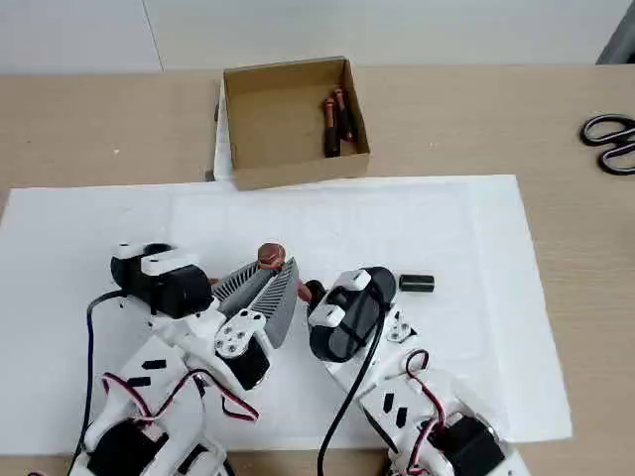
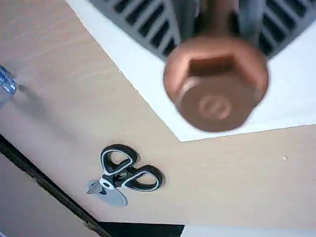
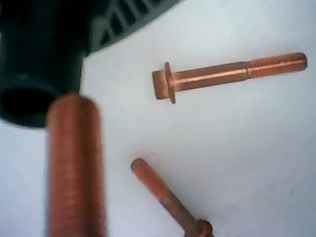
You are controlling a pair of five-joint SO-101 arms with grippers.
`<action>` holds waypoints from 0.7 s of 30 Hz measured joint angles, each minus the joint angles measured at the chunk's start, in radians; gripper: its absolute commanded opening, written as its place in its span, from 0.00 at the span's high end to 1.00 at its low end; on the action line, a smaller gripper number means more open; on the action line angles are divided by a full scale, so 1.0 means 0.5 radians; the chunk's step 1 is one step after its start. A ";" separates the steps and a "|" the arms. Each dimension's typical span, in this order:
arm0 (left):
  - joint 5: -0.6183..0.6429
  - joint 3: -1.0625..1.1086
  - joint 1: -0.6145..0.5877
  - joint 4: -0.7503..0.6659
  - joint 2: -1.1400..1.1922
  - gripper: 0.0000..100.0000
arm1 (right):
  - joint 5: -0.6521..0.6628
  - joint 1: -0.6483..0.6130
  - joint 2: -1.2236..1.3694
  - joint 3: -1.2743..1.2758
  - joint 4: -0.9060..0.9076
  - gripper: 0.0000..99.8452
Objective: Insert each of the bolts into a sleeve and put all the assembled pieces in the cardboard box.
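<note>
Left gripper [image 1: 272, 270]: clenched on a bolt [image 2: 216, 84], its head at the fingertips.
Cardboard box [image 1: 293, 169]: two assembled pieces [image 1: 337, 124] inside, well apart from both arms.
Right gripper [image 1: 314, 292]: grip cannot be told; just beside the held bolt.
Loose sleeve [image 1: 417, 283]: lying on the white sheet [image 1: 446, 218], near this arm.

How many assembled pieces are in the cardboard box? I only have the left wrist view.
Observer: Two assembled pieces lie side by side in the cardboard box.
Operator: Any sleeves outside it?
Observer: One black sleeve lies on the white paper, beside the right arm.
Operator: Spare bolts?
Observer: Two loose bolts lie flat on the paper, apart, in the right wrist view.
</note>
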 measured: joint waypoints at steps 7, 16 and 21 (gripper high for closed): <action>0.000 0.012 -0.028 -0.061 -0.003 0.99 | 0.000 -0.080 0.000 0.000 0.000 1.00; 0.000 0.012 -0.083 -0.006 -0.003 0.99 | 0.000 -0.080 0.000 0.000 0.000 1.00; 0.000 0.012 -0.083 0.028 -0.003 0.99 | 0.000 -0.080 0.000 0.000 0.000 1.00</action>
